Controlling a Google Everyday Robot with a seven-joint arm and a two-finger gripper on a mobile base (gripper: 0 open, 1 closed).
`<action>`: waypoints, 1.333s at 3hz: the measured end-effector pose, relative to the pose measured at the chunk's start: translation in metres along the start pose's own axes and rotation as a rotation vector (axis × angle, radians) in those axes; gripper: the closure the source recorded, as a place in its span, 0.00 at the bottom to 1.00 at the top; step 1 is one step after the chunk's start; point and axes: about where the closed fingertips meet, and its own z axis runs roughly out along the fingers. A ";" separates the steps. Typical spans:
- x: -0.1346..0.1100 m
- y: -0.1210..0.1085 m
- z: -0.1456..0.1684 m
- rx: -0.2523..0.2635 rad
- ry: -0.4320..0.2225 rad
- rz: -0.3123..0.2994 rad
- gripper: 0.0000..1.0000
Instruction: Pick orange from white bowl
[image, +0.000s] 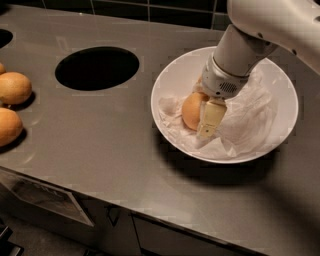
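The orange (190, 110) lies in the left half of the white bowl (172, 75), on crumpled white paper. My gripper (198, 121) reaches down into the bowl from the upper right and is closed around the orange. One cream finger (210, 118) presses against the orange's right side. The other finger is hidden behind the fruit and the wrist. The orange still rests in the bowl.
A crumpled white paper sheet (247, 117) fills the bowl's right half. A round dark hole (97, 67) is cut into the grey counter left of the bowl. Three yellower fruits (14, 87) (7, 126) lie at the far left. The counter's front edge (150, 212) runs below.
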 end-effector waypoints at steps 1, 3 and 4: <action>-0.001 -0.002 0.003 -0.001 0.001 0.000 0.16; -0.001 -0.002 0.007 -0.005 0.001 0.001 0.32; -0.001 -0.002 0.009 -0.007 0.000 0.002 0.36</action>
